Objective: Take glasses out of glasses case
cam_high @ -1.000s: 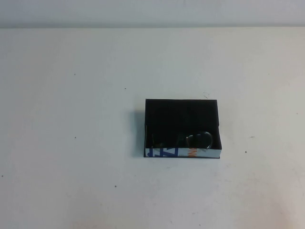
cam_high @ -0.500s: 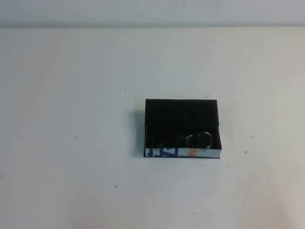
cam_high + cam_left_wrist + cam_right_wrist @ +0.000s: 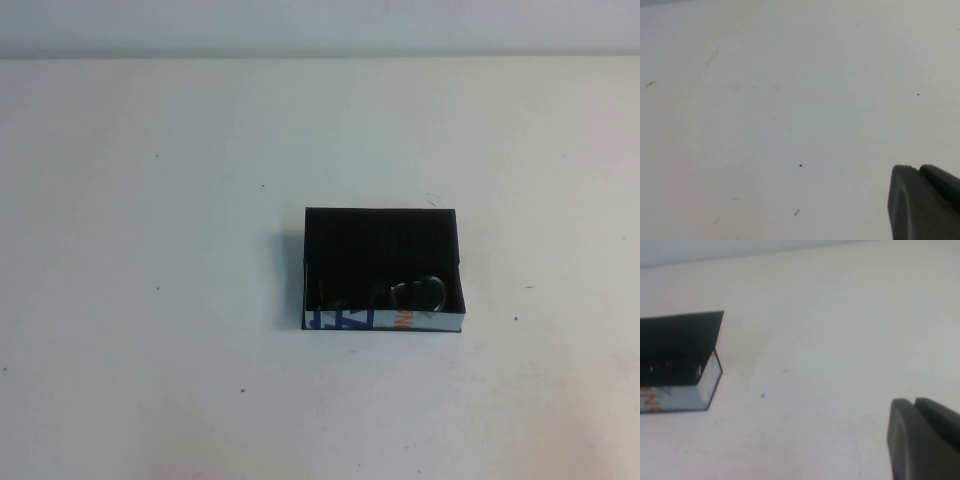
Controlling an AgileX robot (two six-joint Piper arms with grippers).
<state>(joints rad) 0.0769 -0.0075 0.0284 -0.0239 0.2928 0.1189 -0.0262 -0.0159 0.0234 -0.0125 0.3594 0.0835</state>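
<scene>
The black glasses case (image 3: 380,245) lies open in the middle of the white table, its white edge with blue and orange lettering (image 3: 380,320) toward me. The dark-framed glasses (image 3: 405,293) lie inside along that near edge. In the right wrist view the case (image 3: 677,345) shows at the side, with the white edge (image 3: 675,397) below it. My right gripper (image 3: 915,402) is shut, empty, and well away from the case over bare table. My left gripper (image 3: 917,169) is shut and empty over bare table. Neither arm shows in the high view.
The white table (image 3: 150,200) stretches on all sides of the case, with small dark specks. A pale wall runs along the table's far edge (image 3: 320,55).
</scene>
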